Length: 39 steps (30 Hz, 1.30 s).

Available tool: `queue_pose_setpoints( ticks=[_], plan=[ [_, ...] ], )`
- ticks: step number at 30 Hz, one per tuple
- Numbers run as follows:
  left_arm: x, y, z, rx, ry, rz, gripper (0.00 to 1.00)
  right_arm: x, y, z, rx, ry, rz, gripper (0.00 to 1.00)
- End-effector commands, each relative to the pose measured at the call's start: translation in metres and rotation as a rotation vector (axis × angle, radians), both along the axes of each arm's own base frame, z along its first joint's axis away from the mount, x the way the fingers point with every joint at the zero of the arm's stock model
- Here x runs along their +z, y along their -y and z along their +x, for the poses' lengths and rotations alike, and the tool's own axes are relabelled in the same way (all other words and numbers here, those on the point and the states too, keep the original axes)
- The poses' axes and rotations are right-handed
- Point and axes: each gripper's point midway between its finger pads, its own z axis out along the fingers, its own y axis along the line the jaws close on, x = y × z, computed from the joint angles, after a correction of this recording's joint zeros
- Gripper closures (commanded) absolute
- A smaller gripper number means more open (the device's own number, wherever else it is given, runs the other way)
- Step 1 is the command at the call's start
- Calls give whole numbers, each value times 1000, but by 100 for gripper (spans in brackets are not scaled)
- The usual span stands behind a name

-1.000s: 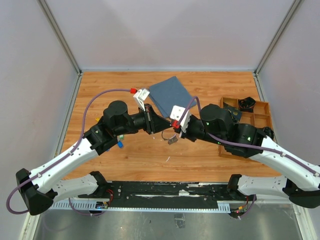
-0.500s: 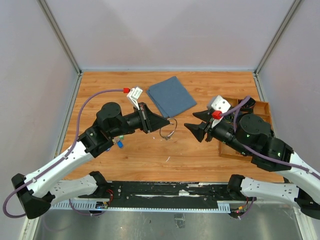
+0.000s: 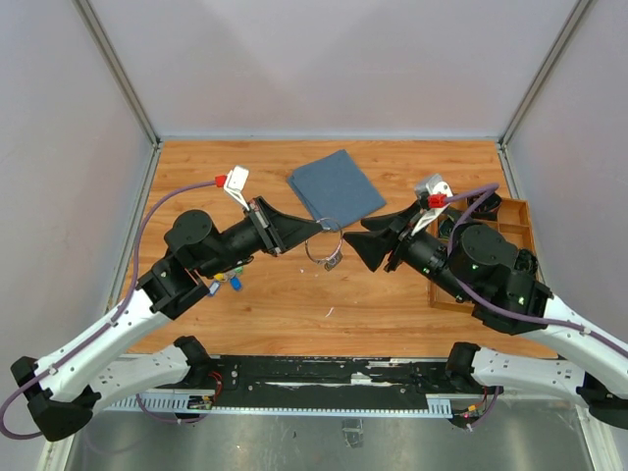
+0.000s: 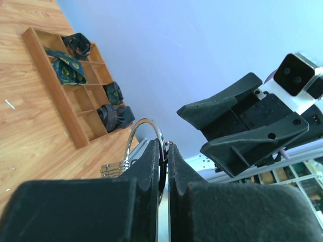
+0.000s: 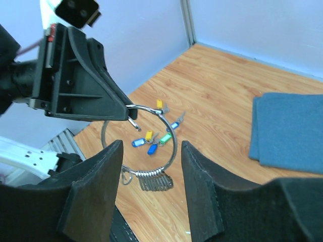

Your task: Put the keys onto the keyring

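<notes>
The left gripper [image 4: 162,151] pinches the keyring [image 4: 148,121] by its edge above the table [image 3: 392,314], the right gripper [image 3: 358,235], jaws apart, facing the keyring across a clear gap.

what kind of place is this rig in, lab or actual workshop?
Most likely a robot lab cell, not a workshop: a wooden tabletop boxed in by plain walls on metal framing, with the left arm and right arm bolted to a rail at its near edge.

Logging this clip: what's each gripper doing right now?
Left gripper: shut on the keyring.
Right gripper: open, holding nothing.
</notes>
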Motion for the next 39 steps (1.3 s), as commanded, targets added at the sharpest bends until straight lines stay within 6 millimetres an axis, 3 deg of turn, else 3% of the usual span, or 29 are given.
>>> queue_pose_setpoints(
  ticks=[1,6,12,17,26,39],
  plan=[
    [24,-9,1,45,-21,-112,100,34,-8,-11,74,79,129,50],
    [23,-8,-1,32,-47,-128,99,36,-21,-33,242,297,31,51],
    [26,-5,-7,-8,-34,-137,100,21,-20,-28,250,427,-121,57],
    [28,-6,-10,-15,-20,-139,99,17,-18,-22,227,461,-169,60],
    [32,-8,-13,-23,12,-142,99,10,-32,-18,258,495,-227,63],
    [28,-6,-14,-35,15,-134,99,14,-41,-16,273,517,-223,70]
  ],
)
